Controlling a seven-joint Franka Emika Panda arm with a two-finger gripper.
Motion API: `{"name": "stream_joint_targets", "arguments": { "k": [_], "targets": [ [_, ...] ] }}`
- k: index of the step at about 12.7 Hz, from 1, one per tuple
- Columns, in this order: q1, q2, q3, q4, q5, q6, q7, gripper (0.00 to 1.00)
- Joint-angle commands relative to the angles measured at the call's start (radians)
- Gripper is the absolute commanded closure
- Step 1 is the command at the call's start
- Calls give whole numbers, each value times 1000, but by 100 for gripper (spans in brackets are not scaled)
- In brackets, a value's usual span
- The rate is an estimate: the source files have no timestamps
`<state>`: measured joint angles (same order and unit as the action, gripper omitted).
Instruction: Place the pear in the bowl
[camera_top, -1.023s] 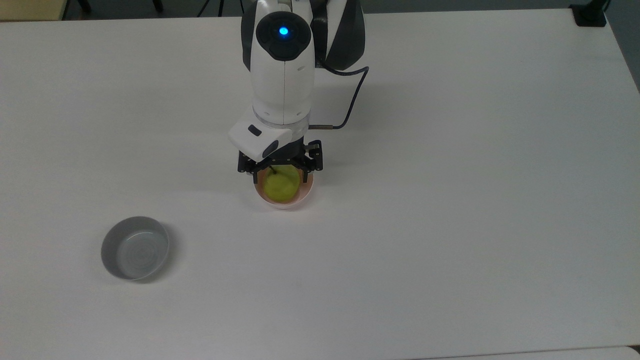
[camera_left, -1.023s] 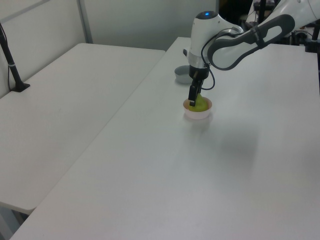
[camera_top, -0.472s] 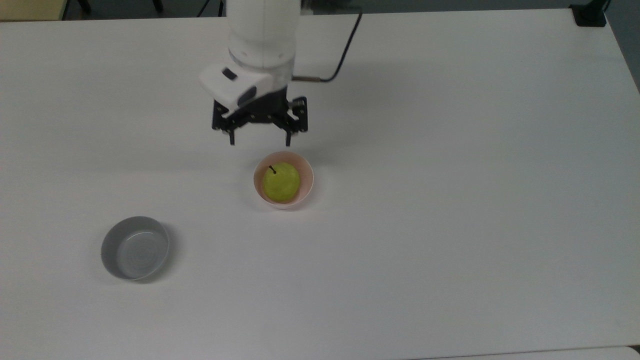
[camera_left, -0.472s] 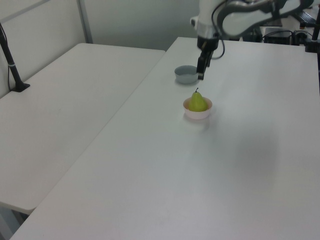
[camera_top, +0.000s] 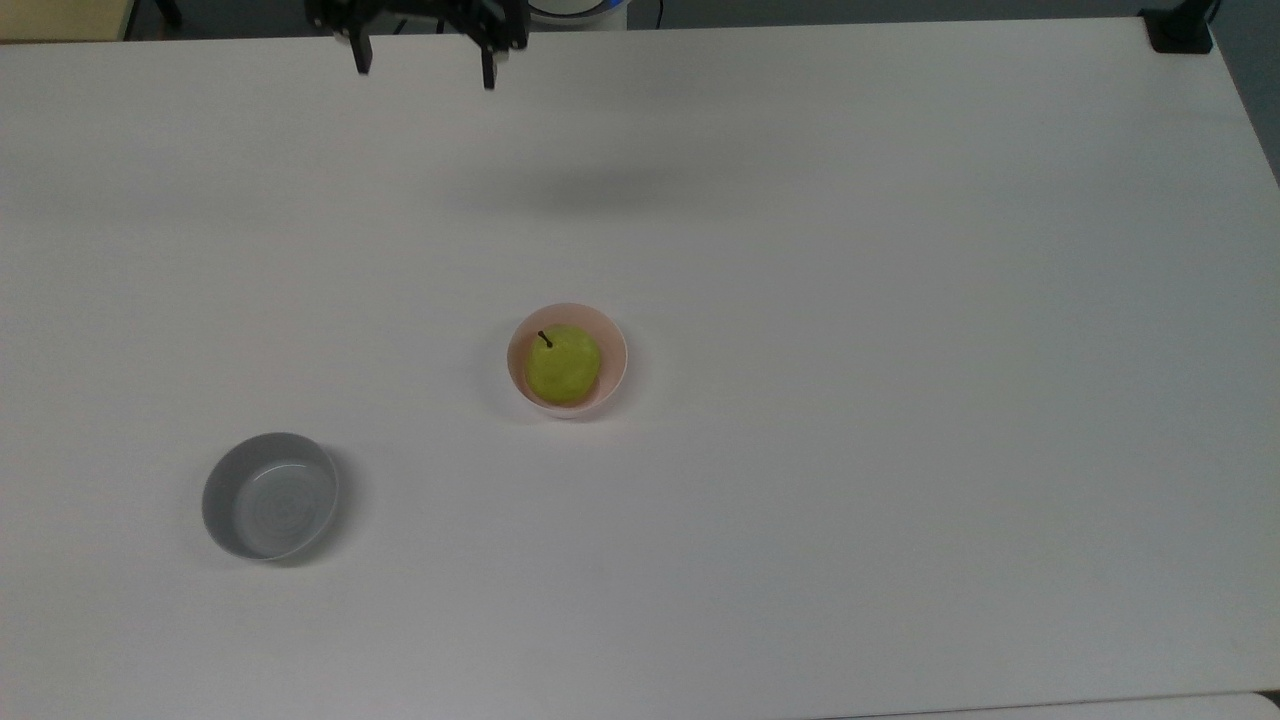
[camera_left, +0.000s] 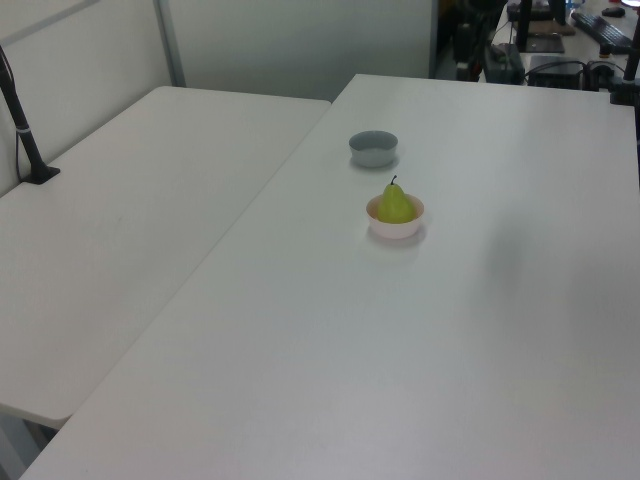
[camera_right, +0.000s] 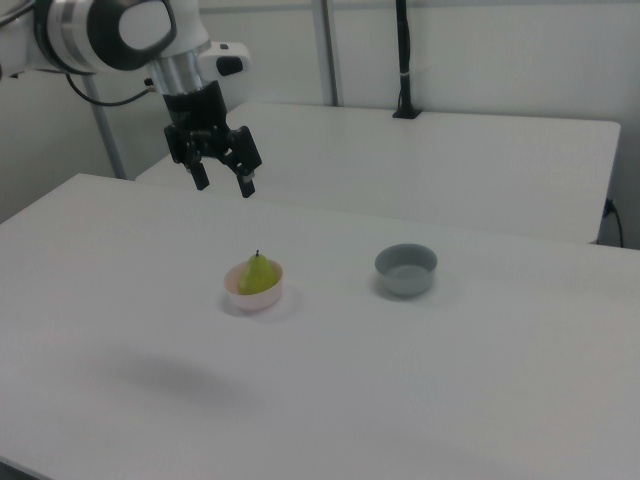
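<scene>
sitting upright in the pink bowl (camera_top: 612, 345), the pear (camera_top: 563, 366) shows at frame centre in the top view.
the gripper (camera_right: 223, 184) hangs high at upper left of the right view, fingers spread and empty, pointing down; a grey bowl (camera_right: 406, 270) sits apart.

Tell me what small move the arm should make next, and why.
Probably none beyond holding clear or parking. The pear sits upright inside the pink bowl, and the gripper hangs open, high above the table, holding nothing. The grey bowl is apart and needs no attention.
</scene>
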<state>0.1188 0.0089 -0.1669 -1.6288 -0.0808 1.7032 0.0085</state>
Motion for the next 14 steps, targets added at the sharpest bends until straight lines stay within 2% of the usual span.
{"name": "stream_joint_targets", "arguments": {
  "k": [1,6,9,14],
  "targets": [
    [4,-44,0,-13,21,-57,12,0],
    [1,-32,-14,-16,61,10,-87,0],
    [-25,-29,-16,-13,128,38,-111,0],
    [-25,-29,-14,-13,127,36,-111,0]
  ]
}}
